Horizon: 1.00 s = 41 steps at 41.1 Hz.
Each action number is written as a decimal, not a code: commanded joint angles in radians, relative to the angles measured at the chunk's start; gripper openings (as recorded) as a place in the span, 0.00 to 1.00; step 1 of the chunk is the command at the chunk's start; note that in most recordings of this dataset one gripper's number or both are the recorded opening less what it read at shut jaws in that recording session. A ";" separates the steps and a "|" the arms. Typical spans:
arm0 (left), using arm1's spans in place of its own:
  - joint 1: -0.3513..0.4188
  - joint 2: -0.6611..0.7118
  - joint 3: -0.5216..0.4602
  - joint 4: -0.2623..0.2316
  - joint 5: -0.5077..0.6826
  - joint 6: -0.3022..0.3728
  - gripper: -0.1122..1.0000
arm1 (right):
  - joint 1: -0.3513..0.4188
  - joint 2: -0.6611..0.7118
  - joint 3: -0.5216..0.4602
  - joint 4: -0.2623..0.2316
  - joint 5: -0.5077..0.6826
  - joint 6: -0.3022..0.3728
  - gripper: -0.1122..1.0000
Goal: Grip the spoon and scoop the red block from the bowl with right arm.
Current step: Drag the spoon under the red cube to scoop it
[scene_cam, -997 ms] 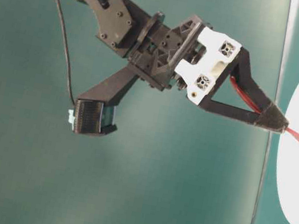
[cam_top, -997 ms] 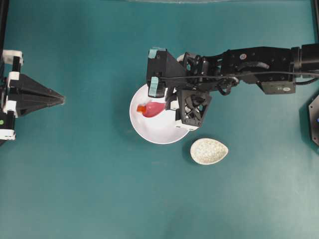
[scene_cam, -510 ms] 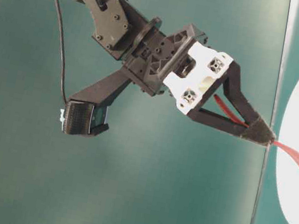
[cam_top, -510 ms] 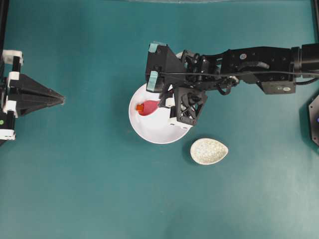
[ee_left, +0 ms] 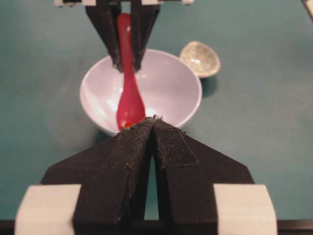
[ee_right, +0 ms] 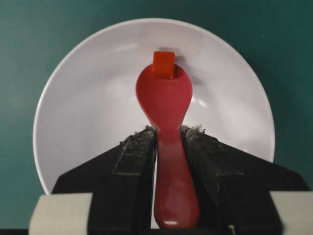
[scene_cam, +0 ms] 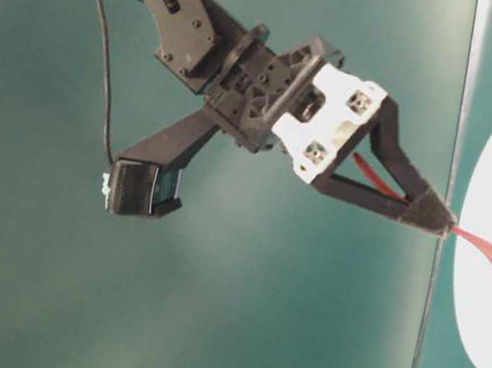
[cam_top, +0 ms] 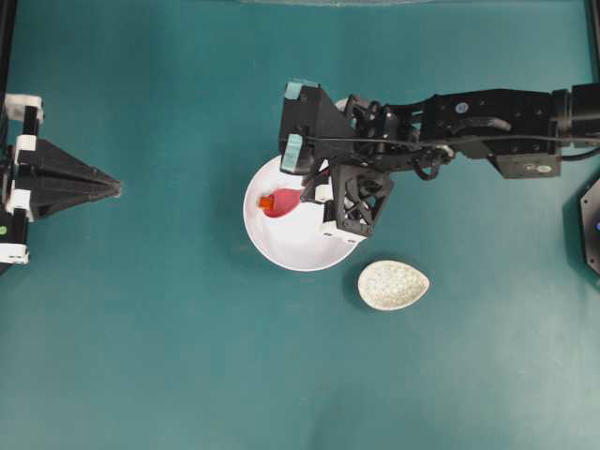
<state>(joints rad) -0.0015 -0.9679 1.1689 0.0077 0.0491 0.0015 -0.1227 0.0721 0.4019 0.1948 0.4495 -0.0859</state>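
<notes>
The teal table [cam_top: 187, 356] carries everything here, and the right arm [cam_top: 469, 127] stretches across it from the right edge of the overhead view toward the middle. Its gripper [ee_right: 168, 139] is pinched on the handle of the spoon [ee_right: 166, 105], both black pads pressed against the handle's sides in the right wrist view. The bowl [cam_top: 281, 239], white and round, sits near the table's centre, partly under the arm's wrist. The left gripper [ee_left: 152, 129] waits at the far left of the overhead view, well apart from the bowl; its two padded fingers are pressed together with nothing between them. Just beside the bowl, toward the lower right in the overhead view, lies a small speckled egg-shaped dish [cam_top: 393, 285]. The spoon's scoop reaches out over the bowl's interior, pointing away from the right gripper. The red block [ee_right: 164, 64] sits at the very tip of the scoop; whether it rests on the lip or just beyond it against the bowl is hard to tell.
</notes>
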 commanded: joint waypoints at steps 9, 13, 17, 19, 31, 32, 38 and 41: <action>0.000 0.005 -0.023 0.002 -0.009 -0.005 0.09 | 0.015 -0.071 0.040 0.002 -0.098 0.003 0.33; 0.000 0.005 -0.023 0.002 -0.009 -0.005 0.09 | 0.017 -0.081 0.057 0.003 -0.118 0.009 0.33; 0.000 0.003 -0.023 0.002 -0.009 -0.005 0.09 | 0.020 -0.091 0.074 0.003 -0.138 0.020 0.33; 0.000 0.005 -0.023 0.002 -0.009 -0.005 0.09 | 0.023 -0.097 0.081 0.003 -0.153 0.023 0.33; 0.000 0.003 -0.023 0.002 -0.009 -0.005 0.09 | 0.032 -0.138 0.146 0.003 -0.279 0.023 0.33; 0.000 0.003 -0.023 0.002 -0.009 -0.006 0.09 | 0.032 -0.141 0.152 0.003 -0.290 0.023 0.33; 0.000 0.003 -0.023 0.002 -0.009 -0.006 0.09 | 0.041 -0.164 0.198 0.003 -0.374 0.023 0.33; 0.000 0.003 -0.023 0.000 -0.009 -0.006 0.09 | 0.048 -0.175 0.227 0.003 -0.425 0.023 0.33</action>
<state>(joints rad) -0.0015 -0.9679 1.1689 0.0061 0.0491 -0.0031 -0.0859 -0.0644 0.6197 0.1948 0.0813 -0.0614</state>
